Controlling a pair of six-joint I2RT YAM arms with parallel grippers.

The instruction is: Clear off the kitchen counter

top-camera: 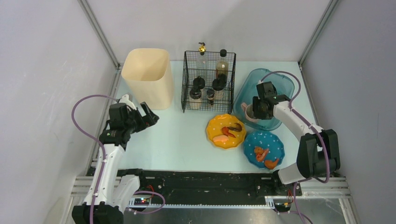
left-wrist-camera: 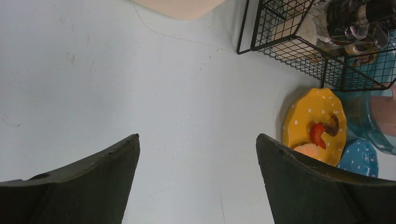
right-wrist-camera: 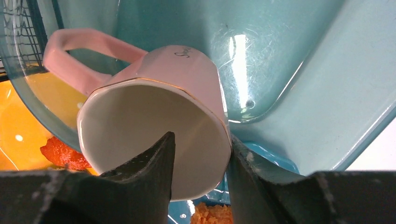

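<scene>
Kitchen counter (top-camera: 187, 144): pale mint top, running from the black rail by my arm bases to the back wall. Not cleared yet, as I read it.

On it, front right: yellow plate (top-camera: 214, 127) and blue plate (top-camera: 276, 140), just beside each other, both carrying orange food scraps (top-camera: 264, 154). Back right: teal tub (top-camera: 285, 79). Back centre: wire basket (top-camera: 187, 93) holding bottles (top-camera: 222, 67). Back left: cream bin (top-camera: 147, 79).

Pink mug (right-wrist-camera: 187, 70): tipped over inside the tub's near-left corner, mouth toward my right wrist camera, handle toward the basket. I take the tub as the collecting place for dishes, hence the mug in there.

Right gripper (right-wrist-camera: 201, 142): over the tub, astride the mug's rim, one finger inside the mouth, the other outside the wall. Jaws parted; the inner finger stands clear of the wall, so no pinch. The mug appears to lean on the tub by its own weight.

Left gripper (left-wrist-camera: 197, 140): hangs above bare counter on the left, jaws wide apart, nothing between them. Probably parked clear of the right arm's work.

Judgement: the two plates remain. Scraps likely belong in the bin first; tilting a plate carelessly would scatter them on the counter.
</scene>
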